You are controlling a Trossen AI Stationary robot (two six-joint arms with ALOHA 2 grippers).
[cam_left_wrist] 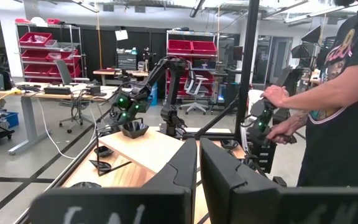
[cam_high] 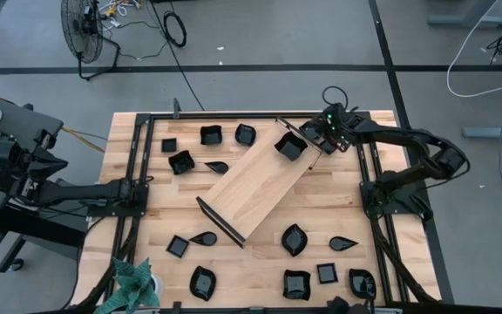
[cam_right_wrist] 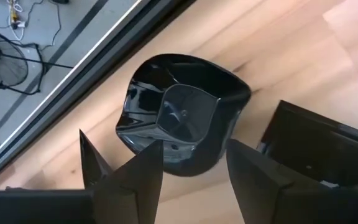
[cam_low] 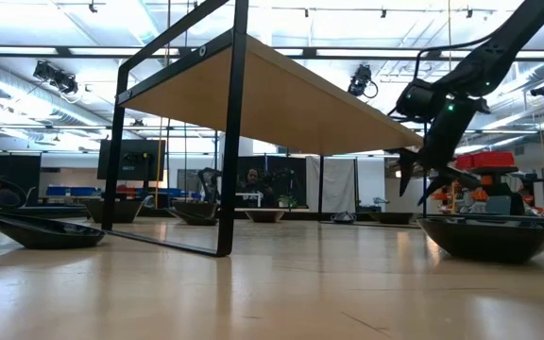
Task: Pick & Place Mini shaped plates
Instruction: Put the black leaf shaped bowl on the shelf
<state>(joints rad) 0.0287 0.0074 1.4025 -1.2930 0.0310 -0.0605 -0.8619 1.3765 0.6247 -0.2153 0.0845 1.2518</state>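
We see the right gripper (cam_high: 314, 139) reaching down just beyond the far end of the long wooden tray (cam_high: 255, 187), which lies slantwise across the middle of the table (cam_high: 338, 205). Its jaws stand well apart, and just ahead of and below them, partly between the two tips, sits a wavy-rimmed black dish (cam_right_wrist: 182, 115) on the table's light wood; we cannot tell whether either finger touches its rim. To one side of the jaws is another black dish. In the level view the same gripper (cam_low: 423, 184) hangs above the table surface, clear of it. One more stands on the tray close by, and the other small black dishes (cam_high: 295, 240) lie scattered on the table, some along the far edge and more along the near edge. The left gripper (cam_left_wrist: 197, 165) waits at the table's left side, its jaws pressed together with nothing between them. Beyond it, off the table, a person's hand (cam_left_wrist: 277, 98) rests on a control handle (cam_left_wrist: 261, 121).
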